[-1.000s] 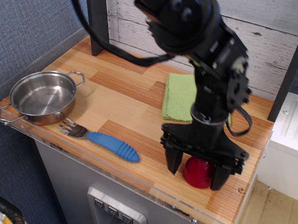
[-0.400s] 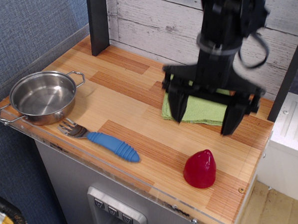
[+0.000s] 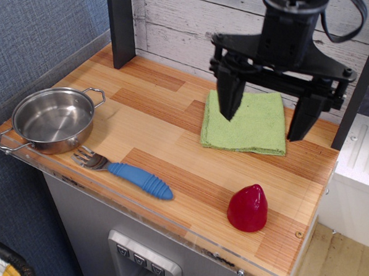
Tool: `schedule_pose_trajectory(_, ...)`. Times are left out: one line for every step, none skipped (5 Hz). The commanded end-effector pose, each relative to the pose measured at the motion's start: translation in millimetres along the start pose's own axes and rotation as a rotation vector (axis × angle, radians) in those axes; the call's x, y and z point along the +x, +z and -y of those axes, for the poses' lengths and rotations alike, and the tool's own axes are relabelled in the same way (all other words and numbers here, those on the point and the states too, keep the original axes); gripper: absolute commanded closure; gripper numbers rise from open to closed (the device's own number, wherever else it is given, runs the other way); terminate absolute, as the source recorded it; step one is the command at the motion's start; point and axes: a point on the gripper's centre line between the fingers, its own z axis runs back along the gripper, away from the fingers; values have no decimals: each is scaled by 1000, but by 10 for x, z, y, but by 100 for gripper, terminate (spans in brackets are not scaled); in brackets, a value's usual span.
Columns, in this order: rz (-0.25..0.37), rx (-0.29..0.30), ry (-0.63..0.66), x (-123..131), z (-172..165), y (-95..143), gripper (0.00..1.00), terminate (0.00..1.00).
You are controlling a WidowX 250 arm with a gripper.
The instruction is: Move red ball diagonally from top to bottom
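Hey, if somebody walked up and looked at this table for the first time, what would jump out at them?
Probably the big black gripper, hanging open above the green cloth at the back of the table. Next, the glossy red ball, alone near the front right edge, apart from everything else. On the left are a shiny steel pan and a blue-handled fork along the front edge.

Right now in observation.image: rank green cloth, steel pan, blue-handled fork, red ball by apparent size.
1. Steel pan and green cloth: look alike, and the gripper overlaps the cloth, so unranked.
2. Blue-handled fork: long but thin.
3. Red ball: smallest footprint.
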Motion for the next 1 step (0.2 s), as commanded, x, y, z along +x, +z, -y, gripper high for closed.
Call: schedule_pose_trajectory(49, -20, -1, -4, -17, 173, 0, 100)
